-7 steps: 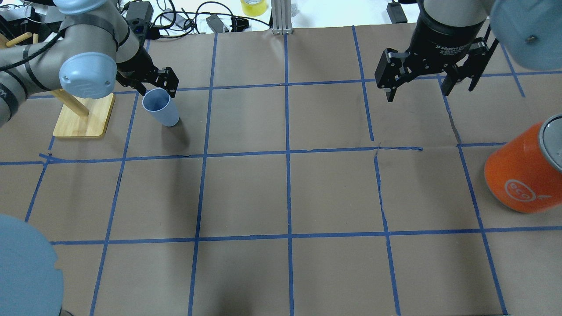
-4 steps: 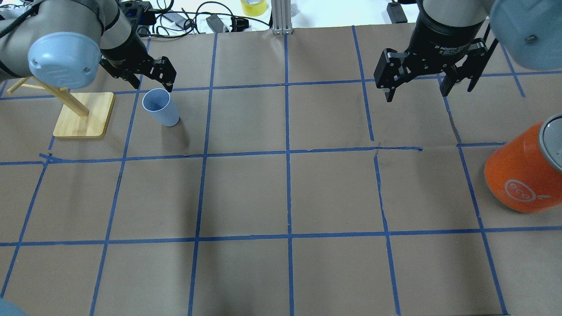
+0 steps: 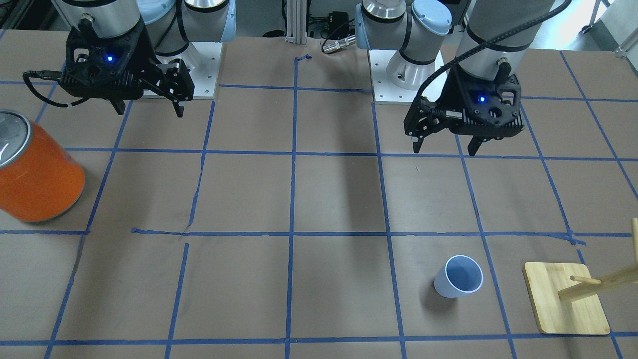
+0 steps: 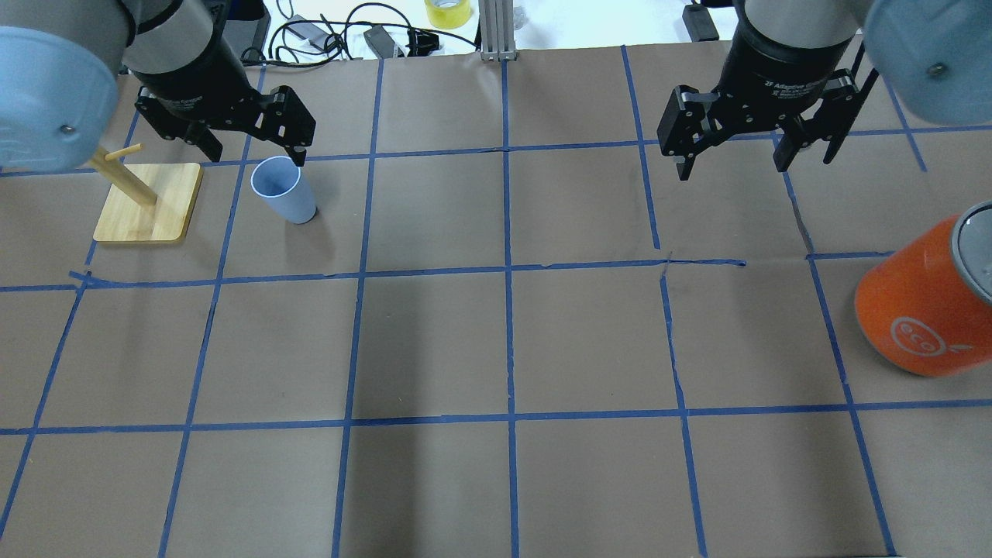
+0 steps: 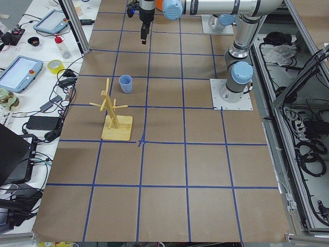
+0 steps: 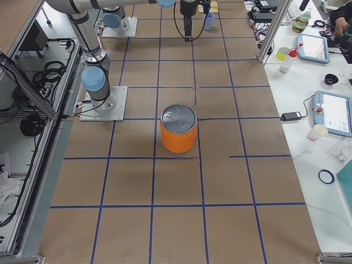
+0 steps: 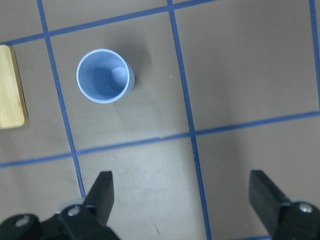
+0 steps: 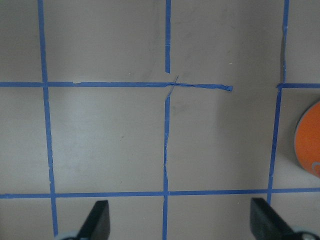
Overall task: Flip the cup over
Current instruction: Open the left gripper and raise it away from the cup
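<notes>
**Cup upright, both grippers spread and empty**

At the left of the overhead view we see a pale wooden peg stand with a square base [image 4: 147, 203]. Only the left side view shows its branching pegs in full. The left gripper [image 4: 254, 153] hangs nearby, its jaws spread wide with nothing between them.

The small pale blue tapered cup [image 4: 285, 192] stands mouth up on the brown paper table taped with a blue grid [image 4: 434, 341]. It sits in the square next to the stand's base. The left wrist view looks straight down into its bluish inside and shows it apart from both fingers.

Further right, the right gripper [image 4: 732, 169] hangs just as widely spread and empty. We read "2F Adaptive" on its collar. The front view alone shows a blue light on each gripper.

At the far right sits a large orange can with a silver top [image 4: 914, 310], marked "eco". The right wrist view catches only its edge.
</notes>
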You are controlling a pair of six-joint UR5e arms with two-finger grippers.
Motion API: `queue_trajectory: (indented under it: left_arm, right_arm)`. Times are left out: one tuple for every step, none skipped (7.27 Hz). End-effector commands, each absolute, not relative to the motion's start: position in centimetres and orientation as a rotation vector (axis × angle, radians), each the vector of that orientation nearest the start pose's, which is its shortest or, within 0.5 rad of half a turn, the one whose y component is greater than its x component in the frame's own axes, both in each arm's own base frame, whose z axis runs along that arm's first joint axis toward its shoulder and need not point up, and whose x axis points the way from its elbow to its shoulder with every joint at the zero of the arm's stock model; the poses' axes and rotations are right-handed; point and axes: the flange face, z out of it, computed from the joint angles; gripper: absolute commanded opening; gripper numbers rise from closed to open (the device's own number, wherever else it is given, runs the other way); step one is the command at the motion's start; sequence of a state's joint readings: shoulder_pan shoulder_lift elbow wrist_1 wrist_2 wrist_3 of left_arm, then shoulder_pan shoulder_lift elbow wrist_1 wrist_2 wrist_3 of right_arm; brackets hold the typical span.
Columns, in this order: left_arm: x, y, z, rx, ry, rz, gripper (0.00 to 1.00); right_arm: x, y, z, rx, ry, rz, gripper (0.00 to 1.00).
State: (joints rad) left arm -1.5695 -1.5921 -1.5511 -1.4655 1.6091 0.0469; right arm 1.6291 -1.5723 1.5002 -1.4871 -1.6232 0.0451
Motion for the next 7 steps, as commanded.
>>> queue_trajectory:
  left_arm:
    - [-12.96,-49.15,51.65,-0.032,3.100,-0.193,1.00]
    - [-12.98,-48.60,52.32,-0.037,3.101,-0.205,1.00]
    - [-12.68,-48.52,52.48,-0.042,3.100,-0.203,1.00]
    - [-12.68,-48.50,52.33,-0.039,3.101,-0.198,1.00]
    - [-12.70,-48.51,52.40,-0.039,3.102,-0.200,1.00]
    - [-12.68,-48.50,52.33,-0.039,3.101,-0.198,1.00]
    - [-12.68,-48.50,52.33,-0.039,3.101,-0.198,1.00]
  right_arm:
    - [15.64,-48.09,51.52,-0.022,3.194,0.013,1.00]
    - [15.64,-48.08,51.45,-0.023,3.194,0.015,1.00]
    - [15.64,-48.10,51.54,-0.022,3.194,0.010,1.00]
    - [15.64,-48.11,51.48,-0.022,3.194,0.010,1.00]
    - [15.64,-48.11,51.48,-0.022,3.194,0.010,1.00]
    - [15.64,-48.11,51.48,-0.020,3.194,0.010,1.00]
    - [15.62,-48.09,51.46,-0.018,3.196,0.013,1.00]
